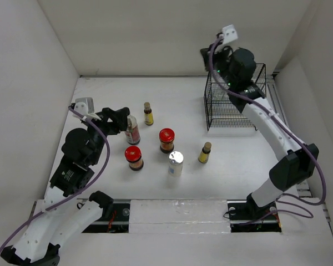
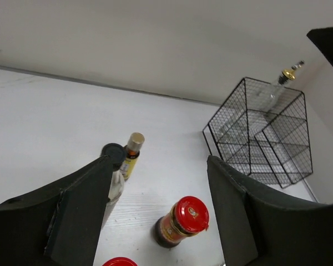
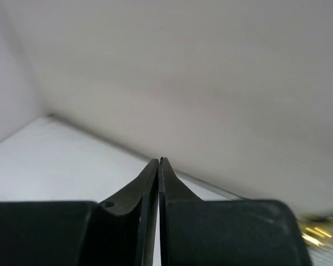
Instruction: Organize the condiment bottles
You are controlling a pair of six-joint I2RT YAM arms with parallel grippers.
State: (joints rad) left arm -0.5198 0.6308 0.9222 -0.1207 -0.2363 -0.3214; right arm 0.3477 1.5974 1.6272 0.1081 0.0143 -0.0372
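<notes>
Even, diffuse light; white desk bright, shadows soft and short. Right wrist view soft beyond the sharp near jaws, with far corner out of focus. Left wrist view sharp.

I see a black wire basket standing upright at the far right corner of the white desk, open on top, with wire dividers inside. White walls on three sides. A pale strip runs along the near edge.
</notes>
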